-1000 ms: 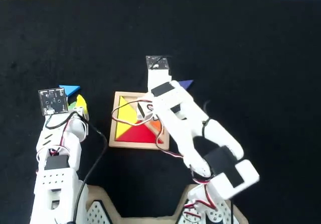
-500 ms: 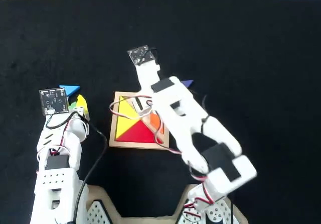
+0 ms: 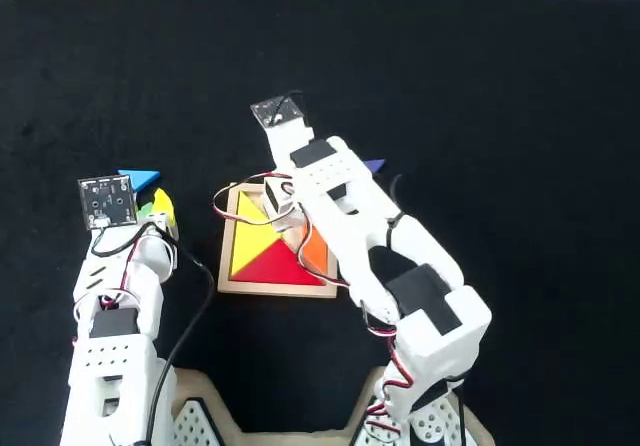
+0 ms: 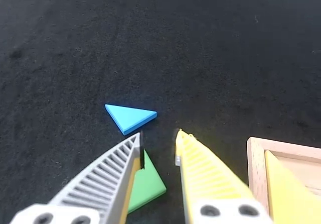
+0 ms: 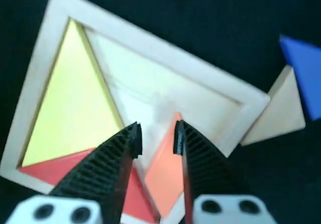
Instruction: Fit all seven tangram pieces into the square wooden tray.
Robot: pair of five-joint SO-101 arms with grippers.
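Right gripper [image 5: 156, 128] above tray [image 5: 150, 47], jaws slightly parted, empty. Tan triangle [image 5: 278, 112] at tray's outer corner, beside blue piece [image 5: 301, 78], close to this gripper.

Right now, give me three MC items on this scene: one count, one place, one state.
1. How many coloured pieces lie in the wooden tray?
A) one B) seven C) three

2. Where is the green square?
A) inside the tray B) on the table near the light blue triangle C) on the floor

3. The left end effector is:
A) open and empty B) shut on the green square C) shut on a yellow piece

Answers:
1 C: the right wrist view shows a yellow triangle, a red triangle and an orange piece in the tray.
2 B: the left wrist view shows it on the black table, apart from the light blue triangle.
3 A: its fingers stand apart with nothing between them.
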